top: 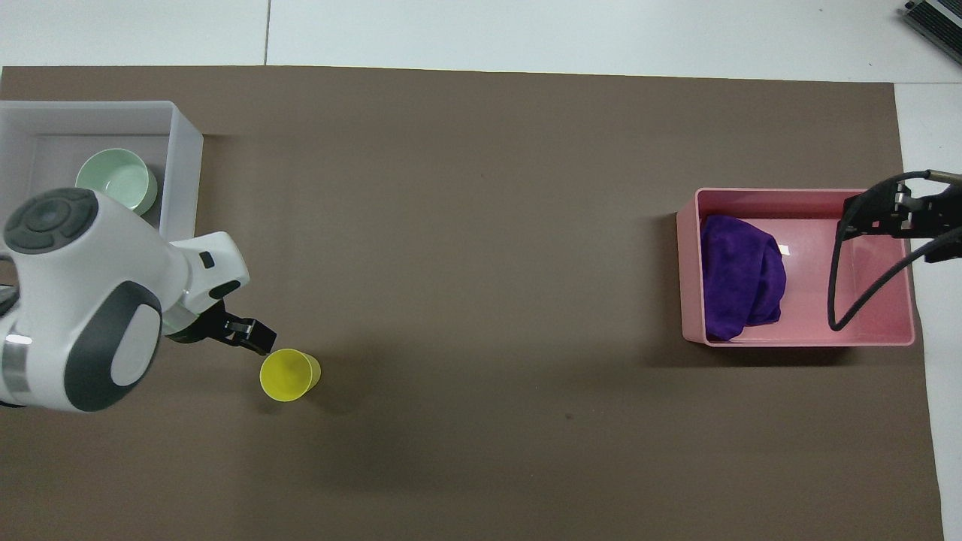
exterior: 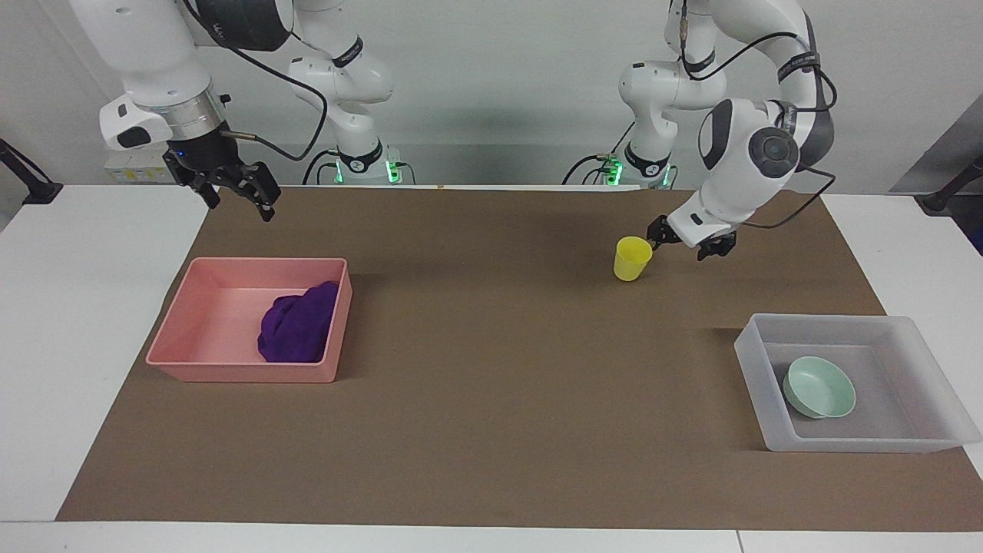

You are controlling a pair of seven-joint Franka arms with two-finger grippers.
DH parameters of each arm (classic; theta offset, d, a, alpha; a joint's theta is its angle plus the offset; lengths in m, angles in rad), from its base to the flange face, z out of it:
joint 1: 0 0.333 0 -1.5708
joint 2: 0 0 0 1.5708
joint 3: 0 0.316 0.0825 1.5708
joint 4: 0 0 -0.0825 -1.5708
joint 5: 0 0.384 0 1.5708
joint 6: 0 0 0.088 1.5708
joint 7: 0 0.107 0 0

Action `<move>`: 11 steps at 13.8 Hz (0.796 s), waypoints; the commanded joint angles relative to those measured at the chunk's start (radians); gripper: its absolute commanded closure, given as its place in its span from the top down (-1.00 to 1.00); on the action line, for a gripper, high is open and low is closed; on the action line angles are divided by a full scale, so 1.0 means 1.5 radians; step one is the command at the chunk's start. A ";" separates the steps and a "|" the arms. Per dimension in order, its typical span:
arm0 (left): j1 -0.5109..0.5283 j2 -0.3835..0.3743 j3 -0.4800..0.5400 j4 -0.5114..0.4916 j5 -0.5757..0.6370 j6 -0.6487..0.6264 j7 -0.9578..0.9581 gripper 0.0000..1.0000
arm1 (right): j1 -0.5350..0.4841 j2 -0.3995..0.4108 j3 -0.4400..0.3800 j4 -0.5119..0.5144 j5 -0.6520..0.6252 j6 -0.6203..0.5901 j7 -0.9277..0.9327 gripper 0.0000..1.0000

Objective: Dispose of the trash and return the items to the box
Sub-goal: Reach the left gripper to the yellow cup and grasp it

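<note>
The yellow cup (exterior: 632,259) stands upright on the brown mat (exterior: 491,430), toward the left arm's end; it also shows in the overhead view (top: 287,374). My left gripper (exterior: 683,244) (top: 252,338) is open and empty, near the cup and higher than its rim. The mint-green bowl (exterior: 819,387) lies in the translucent box (exterior: 749,353). The purple cloth (exterior: 296,326) lies in the pink bin (exterior: 223,288). My right gripper (exterior: 236,201) is open and empty, raised high over the bin.
The box (top: 184,188) sits at the left arm's end of the mat, farther from the robots than the cup. The pink bin (top: 864,315) sits at the right arm's end. White table surface (exterior: 84,307) borders the mat.
</note>
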 commanded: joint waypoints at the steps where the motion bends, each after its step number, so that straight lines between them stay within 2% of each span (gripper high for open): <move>1: -0.030 -0.019 0.009 -0.091 0.000 0.081 -0.007 1.00 | -0.004 -0.010 0.003 -0.011 -0.001 0.002 -0.021 1.00; 2: -0.031 0.001 0.009 -0.092 0.000 0.093 -0.006 0.78 | -0.003 -0.010 0.003 -0.011 -0.001 0.001 -0.021 1.00; 3: -0.031 0.025 0.009 -0.088 -0.001 0.103 -0.006 0.25 | -0.001 -0.010 0.004 -0.011 -0.001 0.002 -0.021 1.00; 5: -0.031 0.035 0.010 -0.087 -0.001 0.106 -0.007 -0.76 | -0.001 -0.011 0.006 -0.012 -0.001 0.001 -0.021 1.00; 6: -0.030 0.036 0.010 -0.083 -0.006 0.100 -0.017 -1.00 | -0.001 -0.011 0.006 -0.012 -0.001 0.001 -0.020 1.00; 9: -0.031 0.065 0.010 -0.040 -0.017 0.082 -0.054 -1.00 | -0.001 -0.011 0.006 -0.011 -0.001 0.000 -0.018 1.00; 11: -0.030 0.064 0.010 0.012 -0.019 0.035 -0.089 -1.00 | 0.000 -0.010 0.007 -0.010 -0.001 0.002 -0.018 1.00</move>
